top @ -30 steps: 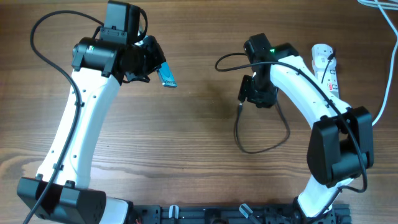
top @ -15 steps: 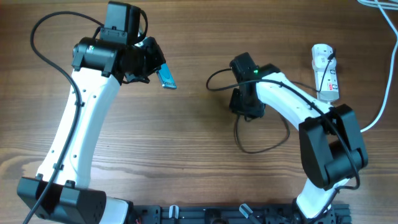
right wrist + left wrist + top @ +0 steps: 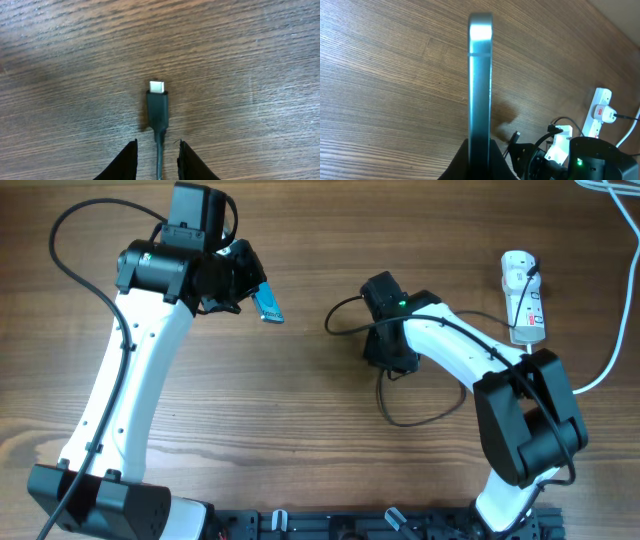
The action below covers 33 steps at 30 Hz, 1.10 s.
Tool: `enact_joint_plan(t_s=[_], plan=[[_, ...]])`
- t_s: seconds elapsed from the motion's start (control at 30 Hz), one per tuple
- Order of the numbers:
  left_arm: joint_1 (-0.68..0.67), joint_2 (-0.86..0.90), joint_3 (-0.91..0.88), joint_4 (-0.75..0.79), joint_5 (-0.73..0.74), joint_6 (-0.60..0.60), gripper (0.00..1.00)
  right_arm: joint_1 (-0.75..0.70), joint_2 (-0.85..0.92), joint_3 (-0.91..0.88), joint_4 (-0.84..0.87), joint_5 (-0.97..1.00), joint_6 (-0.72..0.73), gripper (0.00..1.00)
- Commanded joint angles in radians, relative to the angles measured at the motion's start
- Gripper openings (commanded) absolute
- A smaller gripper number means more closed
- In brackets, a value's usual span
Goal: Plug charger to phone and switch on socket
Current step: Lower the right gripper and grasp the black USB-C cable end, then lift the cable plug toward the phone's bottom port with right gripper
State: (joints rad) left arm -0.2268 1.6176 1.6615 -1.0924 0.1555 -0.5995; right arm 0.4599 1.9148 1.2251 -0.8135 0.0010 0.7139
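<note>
I see the right pincer [image 3: 156, 150] narrowed but not closed, straddling the charger [image 3: 157, 107] cable just behind the plug, with a gap on each side. The plug tip points away from the pincer, over the worktop [image 3: 260, 55]. The left pincer [image 3: 480, 149] is clamped on the phone [image 3: 480, 75], edge-on to its wrist camera, well left of the charger. The socket [image 3: 524, 305] lies far right, apart from both.

Socket [image 3: 523, 297] switch state — too small
</note>
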Motion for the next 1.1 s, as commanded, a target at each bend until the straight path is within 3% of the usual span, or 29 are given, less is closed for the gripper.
enact_joint_plan(t_s=[0.0, 0.27, 0.33, 0.57, 1.07], plan=[[0.006, -0.002, 0.006, 0.006, 0.004, 0.008, 0.04, 0.002, 0.020, -0.008, 0.000, 0.029, 0.019, 0.28], [0.006, -0.002, 0.006, 0.003, 0.004, 0.008, 0.04, 0.002, 0.111, -0.008, 0.010, 0.029, 0.019, 0.25], [0.006, -0.002, 0.006, 0.003, 0.004, 0.008, 0.04, 0.002, 0.111, -0.008, 0.015, 0.029, 0.019, 0.18], [0.006, -0.002, 0.006, -0.001, 0.004, 0.008, 0.04, 0.002, 0.111, -0.008, 0.028, 0.053, 0.018, 0.18], [0.006, -0.002, 0.006, -0.013, 0.005, 0.008, 0.04, 0.002, 0.111, -0.008, 0.026, 0.024, 0.006, 0.05]])
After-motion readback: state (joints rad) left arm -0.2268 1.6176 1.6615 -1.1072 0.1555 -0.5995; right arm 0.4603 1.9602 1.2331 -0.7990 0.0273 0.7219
